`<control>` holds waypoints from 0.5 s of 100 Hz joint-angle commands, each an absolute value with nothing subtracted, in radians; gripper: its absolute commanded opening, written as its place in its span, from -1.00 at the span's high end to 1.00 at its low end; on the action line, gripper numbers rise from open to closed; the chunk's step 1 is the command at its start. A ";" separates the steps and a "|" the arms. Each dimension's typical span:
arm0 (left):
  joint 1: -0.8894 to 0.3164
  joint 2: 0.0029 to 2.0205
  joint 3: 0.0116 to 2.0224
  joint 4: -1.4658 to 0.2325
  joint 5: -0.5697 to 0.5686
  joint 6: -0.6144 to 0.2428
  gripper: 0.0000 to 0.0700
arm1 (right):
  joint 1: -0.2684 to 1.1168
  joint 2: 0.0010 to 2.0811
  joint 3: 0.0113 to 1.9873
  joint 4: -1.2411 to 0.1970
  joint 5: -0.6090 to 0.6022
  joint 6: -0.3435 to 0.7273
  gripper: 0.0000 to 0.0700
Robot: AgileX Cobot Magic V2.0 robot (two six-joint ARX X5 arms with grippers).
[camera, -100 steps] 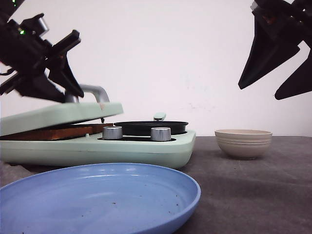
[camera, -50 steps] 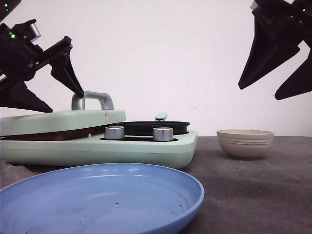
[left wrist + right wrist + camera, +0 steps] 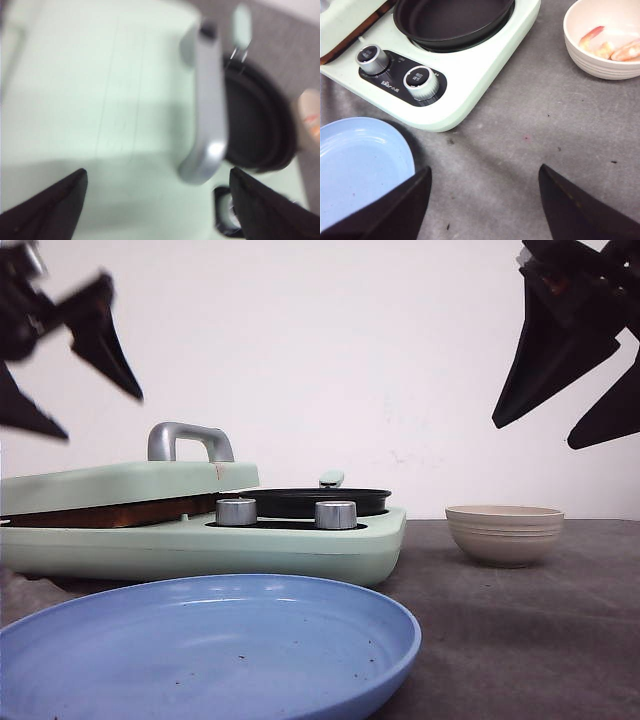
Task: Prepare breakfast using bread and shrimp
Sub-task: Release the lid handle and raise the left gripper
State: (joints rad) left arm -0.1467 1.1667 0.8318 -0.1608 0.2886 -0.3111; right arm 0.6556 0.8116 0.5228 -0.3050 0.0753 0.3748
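Note:
The shrimp (image 3: 625, 51), pink-orange pieces, lie in a beige ribbed bowl (image 3: 592, 66), which stands right of the cooker (image 3: 503, 535). The bread is hidden under the mint-green lid (image 3: 120, 483); only a thin brown strip (image 3: 110, 514) shows in the gap below it. My left gripper (image 3: 102, 417) hangs open above the lid's silver handle (image 3: 190, 438), apart from it. In the left wrist view the left gripper (image 3: 157, 172) holds nothing, with the handle (image 3: 210, 115) between and beyond its fingers. My right gripper (image 3: 533, 435) is open and empty, high above the table (image 3: 485, 169).
The mint-green breakfast cooker (image 3: 300, 550) has a black pan (image 3: 315, 500) on its right side and two silver knobs (image 3: 236, 511) in front. A large blue plate (image 3: 200, 650) lies at the near left. Grey mat (image 3: 530, 130) lies between plate, cooker and bowl.
The lid has come down onto the cooker. My left gripper has let go near the handle and risen up and to the left. The right gripper has stayed put.

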 commanded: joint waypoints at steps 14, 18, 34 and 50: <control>-0.111 1.011 0.844 -0.142 0.284 -0.269 -0.46 | 0.665 0.815 0.527 -0.299 0.080 0.382 -0.18; -0.104 0.980 0.844 -0.142 0.284 -0.269 -0.46 | 0.665 0.815 0.527 -0.295 0.080 0.381 -0.18; -0.081 0.870 0.844 -0.149 0.284 -0.261 -0.46 | 0.664 0.815 0.527 -0.261 0.080 0.381 -0.18; -0.077 0.782 0.843 -0.227 0.284 -0.242 -0.46 | 0.656 0.815 0.532 -0.212 0.109 0.384 -0.18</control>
